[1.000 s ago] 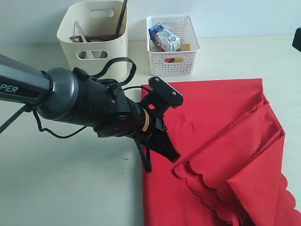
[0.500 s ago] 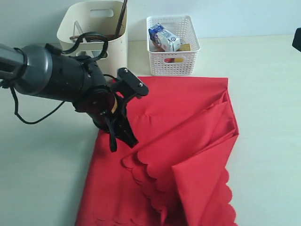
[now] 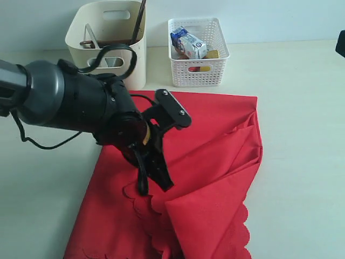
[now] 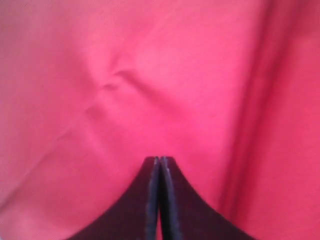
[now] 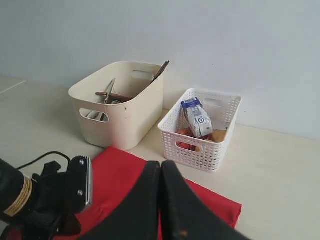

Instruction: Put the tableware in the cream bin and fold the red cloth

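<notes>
**Folding step.** Tableware (image 3: 108, 43) in bin (image 3: 136, 67). Cloth (image 3: 215, 156) on table (image 3: 302, 108) in front, partly doubled, scalloped flap lying askew. Left gripper (image 3: 153, 182) low on cloth by scalloped edge, fingers pressed together; no layer is pinched. Right gripper (image 5: 160, 167) raised clear, fingers together, empty. For a neat fold: confirm one edge layer in grip, lift little, carry square across, align edges before release.

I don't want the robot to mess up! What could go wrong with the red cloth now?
The red cloth lies bunched in uneven layers, so the fold may end crooked. The left gripper seems to pinch thin fabric with closed tips; it might slip out.
</notes>
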Controlling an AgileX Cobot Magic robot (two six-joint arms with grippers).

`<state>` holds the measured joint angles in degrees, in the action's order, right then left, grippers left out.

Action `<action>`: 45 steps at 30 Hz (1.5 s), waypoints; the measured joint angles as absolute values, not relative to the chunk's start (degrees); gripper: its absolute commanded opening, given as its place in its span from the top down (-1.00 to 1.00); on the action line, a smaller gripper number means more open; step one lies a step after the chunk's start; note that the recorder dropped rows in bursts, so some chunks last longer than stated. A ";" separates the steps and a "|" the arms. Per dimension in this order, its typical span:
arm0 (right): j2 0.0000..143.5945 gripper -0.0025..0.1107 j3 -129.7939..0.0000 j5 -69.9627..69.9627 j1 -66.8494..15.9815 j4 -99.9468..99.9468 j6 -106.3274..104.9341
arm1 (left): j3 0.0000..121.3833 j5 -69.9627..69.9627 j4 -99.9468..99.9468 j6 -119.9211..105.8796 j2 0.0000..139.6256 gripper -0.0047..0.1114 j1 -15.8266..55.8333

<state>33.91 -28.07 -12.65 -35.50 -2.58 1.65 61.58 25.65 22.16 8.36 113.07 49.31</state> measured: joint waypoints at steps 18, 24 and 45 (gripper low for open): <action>33.91 0.96 -28.07 -12.65 -35.50 -2.58 1.65 | 61.58 12.99 19.15 8.03 112.08 0.88 68.20; 33.91 0.96 -28.07 -12.65 -35.50 -2.58 1.65 | 61.49 13.14 20.25 7.92 104.84 0.88 72.59; 33.91 0.96 -28.07 -12.65 -35.50 -2.58 1.65 | 50.90 3.43 19.59 10.48 108.39 0.88 65.11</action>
